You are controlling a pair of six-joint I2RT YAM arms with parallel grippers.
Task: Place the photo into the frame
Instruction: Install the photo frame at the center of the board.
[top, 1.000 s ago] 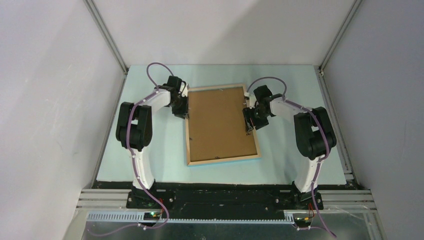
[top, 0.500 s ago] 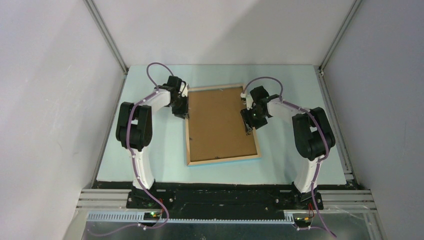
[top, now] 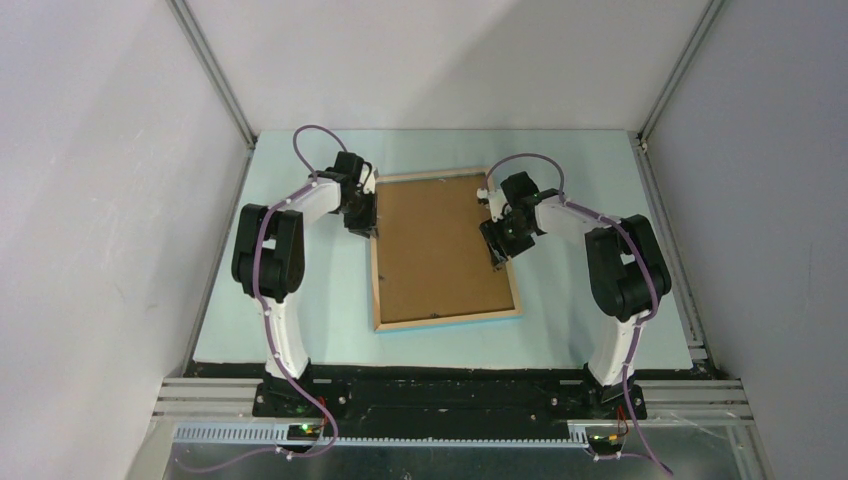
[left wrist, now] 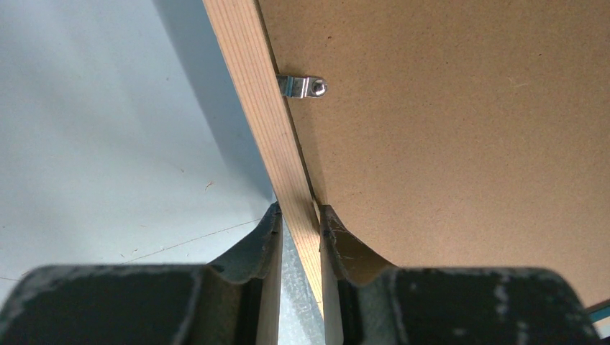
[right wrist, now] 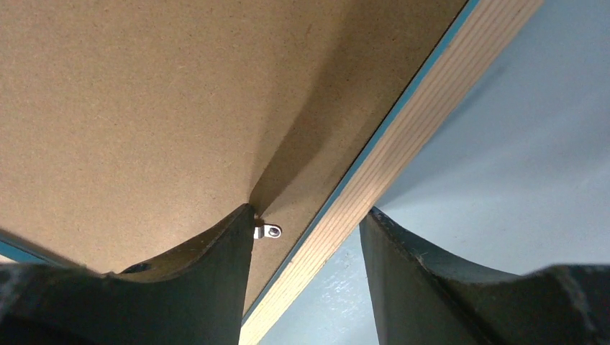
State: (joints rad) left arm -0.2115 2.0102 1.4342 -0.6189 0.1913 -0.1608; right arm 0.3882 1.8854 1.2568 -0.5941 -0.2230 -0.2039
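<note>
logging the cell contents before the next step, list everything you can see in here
frame: one, light wood back with a blue edge, lying back-up mid-table
backing board: one, plain brown, inside the frame
metal clips: several seen, silver, at the board's edge, by the long and short rails
photo: none in view
table mat: one, pale blue, under the frame
enclosure walls: pale grey, around the table
left gripper: one, black, shut on the frame's left rail
right gripper: one, black, open, straddling the right rail, one finger on the board by a clip
</note>
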